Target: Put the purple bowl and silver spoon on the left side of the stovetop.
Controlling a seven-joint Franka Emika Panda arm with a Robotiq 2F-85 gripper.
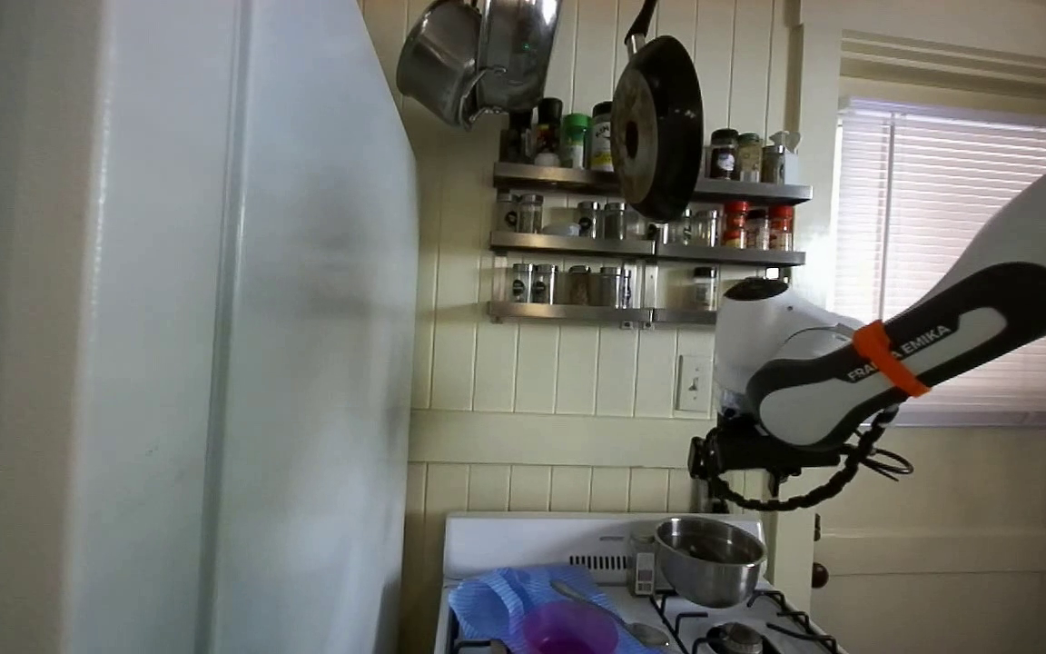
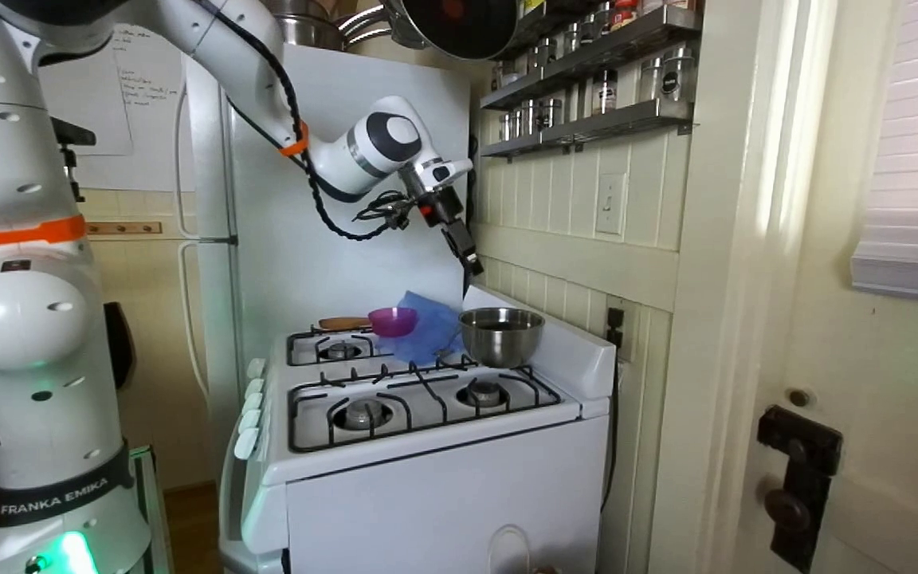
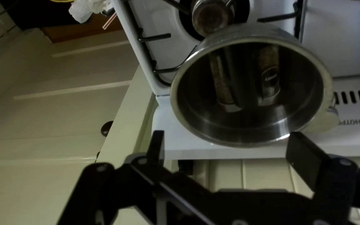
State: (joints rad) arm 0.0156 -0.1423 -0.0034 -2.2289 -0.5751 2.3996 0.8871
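While clear of the metal pot below, gripper wide-jawed.

In an exterior view: white capitals on the black panel of the arm, EMIKA clear, the word ahead of it starting FRA and then partly under the orange strap. Also in an exterior view: FRANKA EMIKA, whole, on the black ring low on the robot's white column; just above, at the column's edge, the letters ch. Wrist view: HOTP on the back panel of the stovetop, upside down (next letter cut short, full word unreadable). Handwriting on the white sheet: too small to make out. Same for the labels on the small jars
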